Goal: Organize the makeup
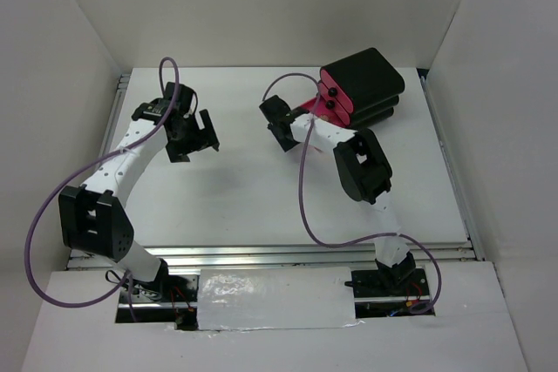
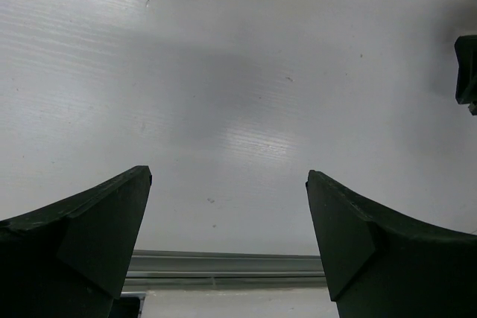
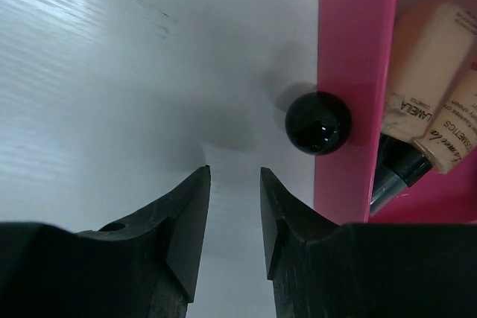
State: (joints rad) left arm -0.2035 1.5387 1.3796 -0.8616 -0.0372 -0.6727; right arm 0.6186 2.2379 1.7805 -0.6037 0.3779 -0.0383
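On my right wrist camera the right gripper (image 3: 233, 176) hangs over the bench (image 2: 223, 50) with its two matte black, wedge-shaped jaws drawn close. Only a narrow slot of bare white surface shows between them, so it is slightly open and grips nothing. Just ahead of the fingertips and a little to the right is a glossy black ball knob (image 3: 318, 122), set on the flat front panel of a pink drawer (image 3: 354, 42). The knob is near the gripper but not between the jaws.

Inside that drawer I can see the makeup: two tan bottles (image 3: 426, 65), slim and flat-sided with dark printed lettering. They lie side by side against each other, and their shiny black caps (image 3: 402, 163) point toward the drawer front.

From the top camera, the drawer belongs to a black box (image 1: 370, 76) with rounded corners. It sits at the far right of the bench, turned at an angle, with pink fronts and dark knobs facing the right arm.

The left gripper (image 2: 227, 178) is spread wide and empty, well apart from the box on the left side. Below it I see only the white bench, which has a fine ribbed grain. A brushed metal rail (image 2: 223, 263) runs along the edge of the bench.
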